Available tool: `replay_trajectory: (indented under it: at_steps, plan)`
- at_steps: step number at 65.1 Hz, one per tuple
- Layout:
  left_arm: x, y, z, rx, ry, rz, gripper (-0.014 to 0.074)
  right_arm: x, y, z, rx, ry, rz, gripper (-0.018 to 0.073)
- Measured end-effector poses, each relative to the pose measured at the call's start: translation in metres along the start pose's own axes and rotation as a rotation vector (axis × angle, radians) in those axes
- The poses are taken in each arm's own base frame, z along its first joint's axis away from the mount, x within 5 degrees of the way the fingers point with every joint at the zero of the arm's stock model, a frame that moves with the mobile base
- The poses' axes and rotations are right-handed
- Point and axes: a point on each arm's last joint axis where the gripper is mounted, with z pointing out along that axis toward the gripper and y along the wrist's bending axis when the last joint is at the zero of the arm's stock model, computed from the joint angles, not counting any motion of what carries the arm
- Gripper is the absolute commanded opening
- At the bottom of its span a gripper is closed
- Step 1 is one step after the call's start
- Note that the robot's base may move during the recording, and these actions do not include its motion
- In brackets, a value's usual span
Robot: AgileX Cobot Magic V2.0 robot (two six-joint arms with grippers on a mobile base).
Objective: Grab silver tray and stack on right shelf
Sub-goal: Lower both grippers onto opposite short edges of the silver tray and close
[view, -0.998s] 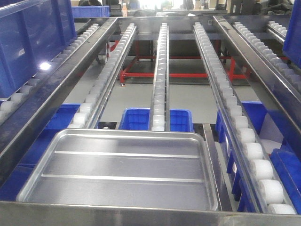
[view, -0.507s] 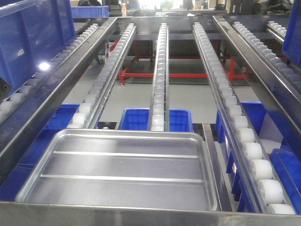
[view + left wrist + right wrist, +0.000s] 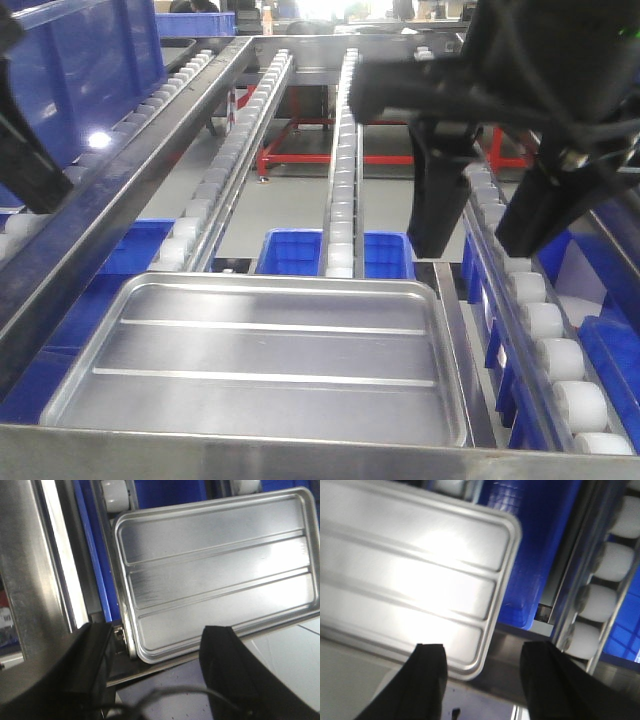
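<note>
The silver tray [image 3: 260, 355] lies flat at the near end of a roller rack, just behind a steel front bar [image 3: 300, 455]. My left gripper [image 3: 157, 632] hangs open above the tray's [image 3: 215, 570] near left corner, one finger on each side of it. Over the near right corner of the tray [image 3: 405, 580] my right gripper [image 3: 485, 650] is open too, its left finger above the rim. In the front view the right gripper [image 3: 472, 250] hovers above the tray's far right corner, holding nothing. The right shelf is partly out of view.
Three lanes of white rollers [image 3: 340, 150] run away from the tray. Blue bins [image 3: 290, 250] sit below the rack and a big blue crate [image 3: 80, 80] stands on the left lane. A red frame [image 3: 300, 158] stands on the floor beyond.
Both arms have come into the front view, the right from the upper right and the left at the left edge. The tray has stayed put.
</note>
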Motion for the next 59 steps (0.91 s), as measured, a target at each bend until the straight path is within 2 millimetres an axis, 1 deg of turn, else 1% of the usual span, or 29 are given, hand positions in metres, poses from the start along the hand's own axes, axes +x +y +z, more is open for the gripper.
replay_trajectory:
  at_steps: [5, 13, 23, 38, 44, 59]
  plan:
    - [-0.005, -0.002, 0.011, -0.025, 0.049, -0.019, 0.0298, -0.002, 0.001, 0.006, 0.006, -0.006, 0.031, 0.0442]
    - [-0.008, -0.014, 0.031, -0.1, 0.131, -0.011, 0.0298, -0.002, 0.001, 0.011, 0.011, -0.002, 0.044, 0.0442]
    - [-0.008, -0.025, 0.049, -0.169, 0.147, -0.056, 0.0298, -0.001, 0.001, 0.021, 0.027, 0.018, 0.043, 0.0442]
    - [-0.011, -0.024, 0.066, -0.2, 0.141, -0.081, 0.0298, 0.007, -0.003, 0.043, 0.046, 0.047, 0.036, 0.0442]
    - [-0.012, -0.023, 0.072, -0.206, 0.14, -0.073, 0.0298, 0.008, -0.006, 0.049, 0.049, 0.048, 0.039, 0.0442]
    - [-0.013, -0.022, 0.088, -0.211, 0.143, -0.062, 0.0298, 0.009, -0.005, 0.063, 0.048, 0.054, 0.035, 0.0442]
